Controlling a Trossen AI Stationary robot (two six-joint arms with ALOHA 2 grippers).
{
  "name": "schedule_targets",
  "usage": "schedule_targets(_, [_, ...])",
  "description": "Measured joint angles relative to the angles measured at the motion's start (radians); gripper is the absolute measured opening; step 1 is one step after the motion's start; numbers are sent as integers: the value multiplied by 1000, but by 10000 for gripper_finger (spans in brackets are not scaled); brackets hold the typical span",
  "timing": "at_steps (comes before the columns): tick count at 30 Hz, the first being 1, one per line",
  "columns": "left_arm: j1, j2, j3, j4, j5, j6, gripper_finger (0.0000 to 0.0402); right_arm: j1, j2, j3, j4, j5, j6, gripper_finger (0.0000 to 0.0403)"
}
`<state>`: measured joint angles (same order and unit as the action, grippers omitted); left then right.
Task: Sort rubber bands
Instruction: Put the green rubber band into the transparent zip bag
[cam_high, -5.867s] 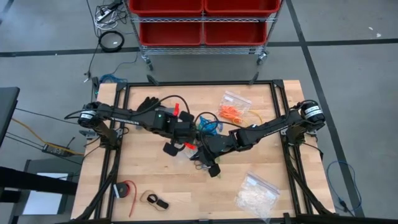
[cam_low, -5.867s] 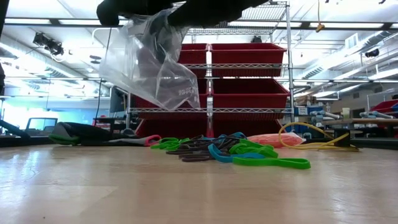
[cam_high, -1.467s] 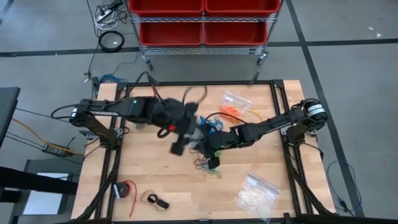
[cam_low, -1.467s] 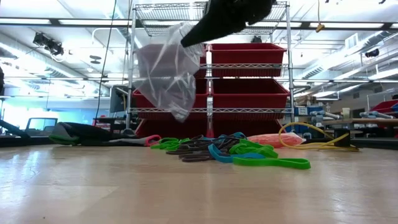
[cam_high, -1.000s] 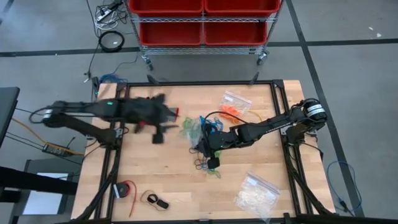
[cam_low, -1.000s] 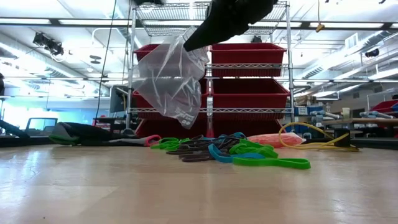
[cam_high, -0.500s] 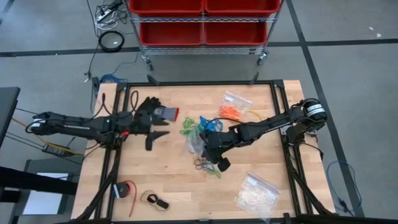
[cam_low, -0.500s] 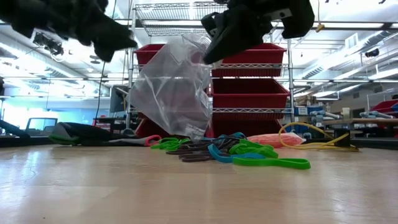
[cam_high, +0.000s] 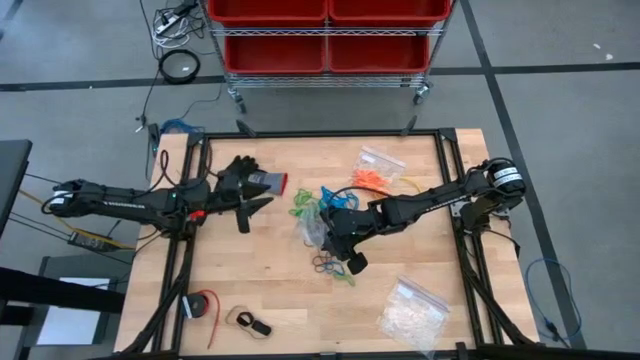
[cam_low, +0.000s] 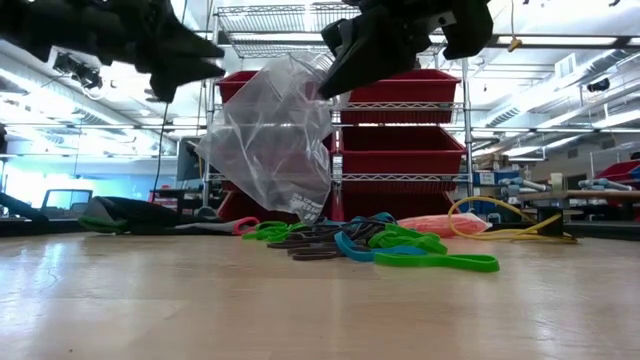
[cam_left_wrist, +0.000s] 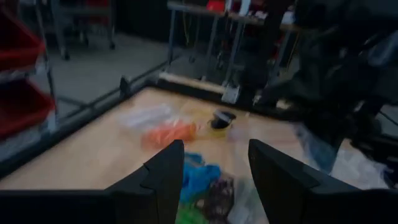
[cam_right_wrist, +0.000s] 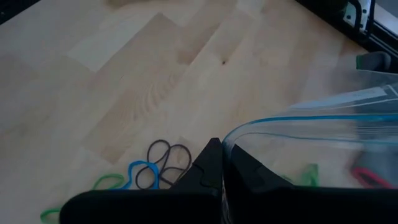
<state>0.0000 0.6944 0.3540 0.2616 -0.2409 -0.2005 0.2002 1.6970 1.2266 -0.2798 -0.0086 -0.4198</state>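
Note:
The rubber bands (cam_high: 322, 200) lie in a loose green, blue and black pile at the table's middle, with a few more nearer the front (cam_high: 331, 265). In the low view the rubber bands (cam_low: 370, 245) spread along the tabletop. A clear plastic bag (cam_low: 270, 140) hangs over them from my right gripper (cam_high: 336, 226), which is shut on it. My left gripper (cam_high: 252, 211) stands open and level over the table's left part, apart from the bag, with nothing between its fingers (cam_left_wrist: 165, 177). My right gripper pinches the bag's open mouth edge (cam_right_wrist: 231, 135), by the blue zip line, between its two shut fingers. The fingers slant down from the table's right side. The bag hangs below them, slack and spread wide, its lower end (cam_low: 312, 212) just above the pile.
A clear bag of orange bands (cam_high: 378, 170) and a yellow cable (cam_low: 500, 225) lie far right, and a bag of whitish pieces (cam_high: 412, 312) near right. A black glove (cam_high: 238, 168) lies far left, a red roll (cam_high: 203, 305) near left. Red bins (cam_high: 325, 30) stand beyond the far edge.
My left gripper has drawn back toward the table's left edge, risen and tipped to level, and opened wider. My right gripper has come down and shifted a little, still shut on the bag. The bag now hangs lower and wider over the pile.

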Motion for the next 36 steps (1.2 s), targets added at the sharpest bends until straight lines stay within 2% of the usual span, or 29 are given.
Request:
schedule_targets(6, [0,2,1,13,91,20,188,-2,0,0,5,0,0,0])
schedule_targets(8, [11,28,28,-27,133,87,188,-2,0,0,3,-9,-1,0])
schedule_targets(11, [36,77,148,-237,215,324,188,-6,0,11,-37,-65,-43,0])
schedule_targets(14, [61,171,319,-417,251,490,188,-6,1,64,-113,-86,-112,0])
schedule_targets(16, [76,242,439,-539,273,569,188,-6,2,103,-159,-86,-153,0])
schedule_targets(21, [85,456,719,-812,406,742,188,-8,4,205,-264,-95,-224,0])
schedule_targets(25, [84,605,904,-1023,421,861,188,-8,4,248,-353,-120,-250,0])
schedule_targets(31, [81,736,1065,-1150,444,977,188,14,4,256,-443,-125,-273,0])
schedule_targets(36, [64,796,1147,-1142,446,1044,188,25,4,256,-452,-126,-277,0])
